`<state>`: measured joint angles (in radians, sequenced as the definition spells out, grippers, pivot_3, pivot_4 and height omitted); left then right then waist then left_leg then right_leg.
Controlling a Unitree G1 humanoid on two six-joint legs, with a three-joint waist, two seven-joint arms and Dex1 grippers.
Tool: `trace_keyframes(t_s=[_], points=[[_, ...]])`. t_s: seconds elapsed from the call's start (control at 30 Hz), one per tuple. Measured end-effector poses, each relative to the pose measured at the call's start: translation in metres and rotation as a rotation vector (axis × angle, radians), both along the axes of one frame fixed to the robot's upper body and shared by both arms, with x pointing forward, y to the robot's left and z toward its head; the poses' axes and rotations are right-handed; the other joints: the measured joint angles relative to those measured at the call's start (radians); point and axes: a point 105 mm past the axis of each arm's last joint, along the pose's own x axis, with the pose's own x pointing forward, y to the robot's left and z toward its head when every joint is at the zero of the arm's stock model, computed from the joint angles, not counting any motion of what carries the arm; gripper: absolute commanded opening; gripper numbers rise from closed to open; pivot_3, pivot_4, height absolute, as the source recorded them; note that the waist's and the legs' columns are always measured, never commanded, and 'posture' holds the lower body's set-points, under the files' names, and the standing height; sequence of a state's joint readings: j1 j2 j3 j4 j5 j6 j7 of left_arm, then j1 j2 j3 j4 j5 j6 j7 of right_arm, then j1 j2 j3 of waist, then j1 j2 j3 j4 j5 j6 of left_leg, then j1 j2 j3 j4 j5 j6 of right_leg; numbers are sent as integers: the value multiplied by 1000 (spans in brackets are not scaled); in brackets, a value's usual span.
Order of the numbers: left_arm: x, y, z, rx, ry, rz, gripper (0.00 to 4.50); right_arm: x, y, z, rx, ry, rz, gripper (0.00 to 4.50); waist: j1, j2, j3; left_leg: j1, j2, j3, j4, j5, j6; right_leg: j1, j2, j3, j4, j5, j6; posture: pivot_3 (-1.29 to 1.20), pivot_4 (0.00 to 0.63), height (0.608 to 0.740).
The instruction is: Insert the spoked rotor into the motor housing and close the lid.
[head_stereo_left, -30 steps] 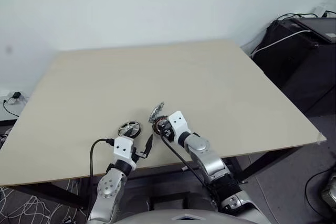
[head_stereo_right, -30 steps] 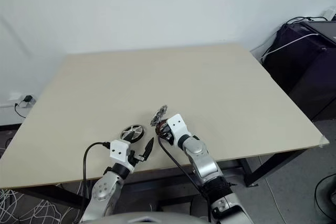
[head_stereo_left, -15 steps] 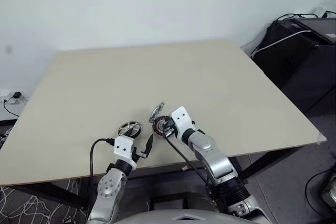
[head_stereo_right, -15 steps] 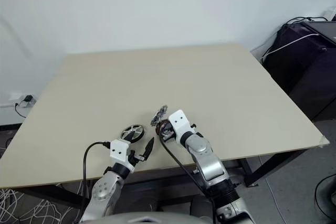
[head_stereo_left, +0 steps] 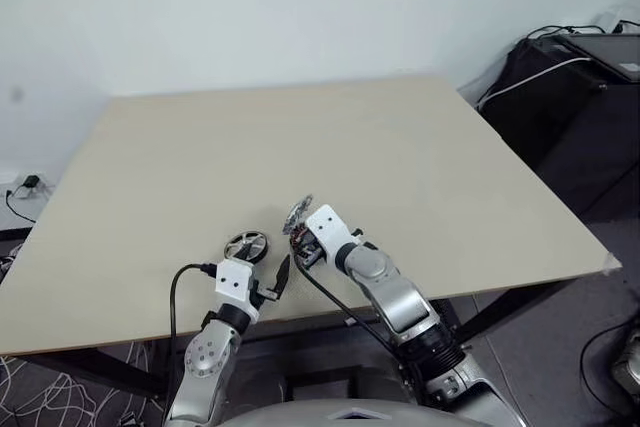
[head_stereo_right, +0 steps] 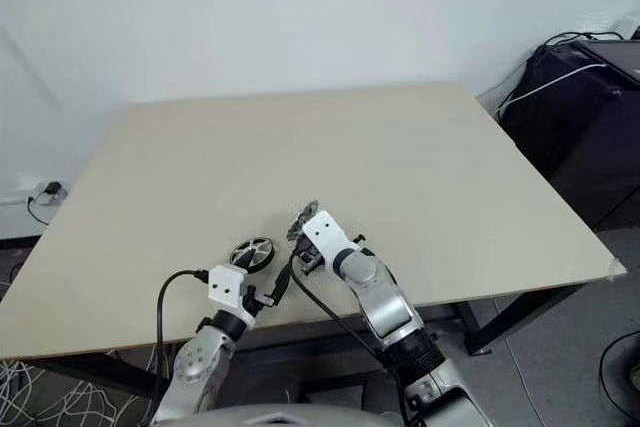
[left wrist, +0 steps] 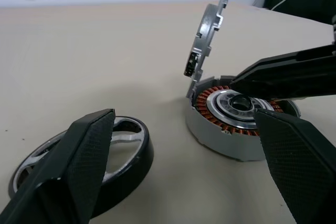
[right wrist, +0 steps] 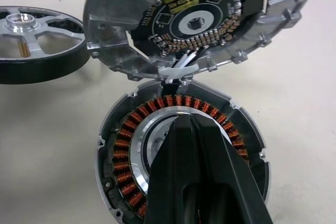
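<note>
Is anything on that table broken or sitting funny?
Nothing looks broken. The round silver lid with a circuit board inside stands up on edge, hinged open over the copper-wound motor housing. The silver spoked rotor in its black ring lies on the table beside it, not yet inserted. The right gripper is shut over the housing's centre.

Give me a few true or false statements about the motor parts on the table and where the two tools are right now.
1. The lid stands open, hinged up from the motor housing. True.
2. The spoked rotor already sits inside the housing. False: it lies on the table beside the housing.
3. The right tool is shut, its tip over the housing's silver centre. True.
4. The left tool grips the rotor. False: it is open and holds nothing.
</note>
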<state>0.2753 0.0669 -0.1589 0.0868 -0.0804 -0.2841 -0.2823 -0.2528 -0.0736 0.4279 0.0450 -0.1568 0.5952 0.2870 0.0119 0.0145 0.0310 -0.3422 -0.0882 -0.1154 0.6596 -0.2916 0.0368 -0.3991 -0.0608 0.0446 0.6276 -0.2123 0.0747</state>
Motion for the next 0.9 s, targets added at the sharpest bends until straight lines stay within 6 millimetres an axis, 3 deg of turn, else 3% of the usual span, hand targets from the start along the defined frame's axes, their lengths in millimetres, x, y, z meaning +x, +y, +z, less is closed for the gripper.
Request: trace_keyframes(t_s=[0.53,0.9], points=[[-3,-2,0,-4,13,7,4500,-7,15,-12,-25,45,60,45,0,0,0,0,0,0,0,0,0,0,0,0,0,0,0,0,0,740],[-2,-2,1,-2,7,-7,4500,2,-4,-12,-25,38,-17,45,1,0,0,0,0,0,0,0,0,0,0,0,0,0,0,0,0,740]])
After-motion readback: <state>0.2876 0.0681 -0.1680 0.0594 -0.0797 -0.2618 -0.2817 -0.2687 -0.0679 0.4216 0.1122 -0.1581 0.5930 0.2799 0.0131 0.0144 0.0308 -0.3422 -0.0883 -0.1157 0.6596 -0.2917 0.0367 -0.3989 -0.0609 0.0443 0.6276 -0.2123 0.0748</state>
